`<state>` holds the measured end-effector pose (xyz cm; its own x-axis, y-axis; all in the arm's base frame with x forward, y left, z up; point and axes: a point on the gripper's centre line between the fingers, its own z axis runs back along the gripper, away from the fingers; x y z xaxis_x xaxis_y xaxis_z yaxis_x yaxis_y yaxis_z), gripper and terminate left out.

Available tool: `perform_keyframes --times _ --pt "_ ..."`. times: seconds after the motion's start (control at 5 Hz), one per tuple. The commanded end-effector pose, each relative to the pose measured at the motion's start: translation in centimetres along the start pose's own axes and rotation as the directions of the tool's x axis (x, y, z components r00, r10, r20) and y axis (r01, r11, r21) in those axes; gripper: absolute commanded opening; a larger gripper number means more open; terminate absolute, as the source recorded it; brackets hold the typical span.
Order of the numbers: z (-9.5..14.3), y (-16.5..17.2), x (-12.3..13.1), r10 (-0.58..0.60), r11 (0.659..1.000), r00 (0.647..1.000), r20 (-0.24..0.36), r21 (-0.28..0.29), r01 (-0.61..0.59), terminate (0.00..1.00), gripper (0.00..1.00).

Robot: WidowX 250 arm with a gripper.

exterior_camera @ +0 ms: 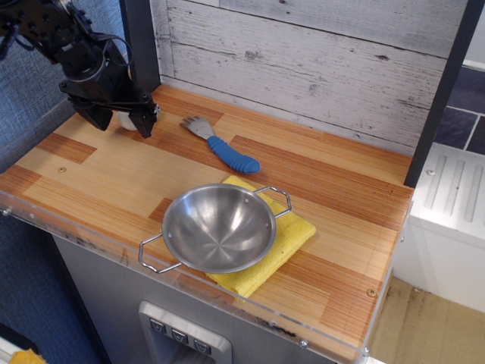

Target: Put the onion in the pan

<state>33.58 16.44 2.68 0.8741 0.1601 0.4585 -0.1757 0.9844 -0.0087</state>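
A single camera looks down at an angle on a wooden counter with a whitewashed plank wall behind it.

Near the front edge of the counter, roughly in the middle, sits the pan, a round, shiny steel bowl with two thin wire loop handles. It is empty. The pan rests on a flat yellow sponge cloth, which shows past the pan's right and front sides.

Behind the pan, toward the wall, a fork with a thick blue handle lies flat on the wood. Its metal tines point away from the pan toward the far left corner, and its blue handle points back toward the pan. It lies near the pan without touching it.

Well away from the pan, at the far left corner of the counter, a black robot arm reaches down from the upper left. Its gripper is low at the counter surface, with two dark fingers spread to either side of the onion. Part of the white onion shows between them. Whether the fingers are pressing on the onion or merely standing around it cannot be made out from this angle. The onion is to the left of the fork's tines.
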Motion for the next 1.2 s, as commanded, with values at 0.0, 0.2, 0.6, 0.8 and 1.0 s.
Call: perform_keyframes --times 0.0,0.2,0.6,0.8,1.0 --pt "0.1 0.9 1.5 -0.058 0.998 0.998 0.012 0.022 0.057 0.0 0.0" --pt "0.1 0.6 1.1 -0.075 0.997 0.997 -0.004 0.008 0.075 0.0 0.0" --pt "1.2 -0.1 1.2 -0.108 0.994 0.994 0.002 -0.012 0.108 0.0 0.0" --pt "3.0 -0.6 2.0 -0.126 0.992 0.991 0.044 -0.013 0.126 0.0 0.0" --pt "6.1 -1.2 3.5 -0.164 0.986 0.981 0.107 -0.011 0.166 0.0 0.0"
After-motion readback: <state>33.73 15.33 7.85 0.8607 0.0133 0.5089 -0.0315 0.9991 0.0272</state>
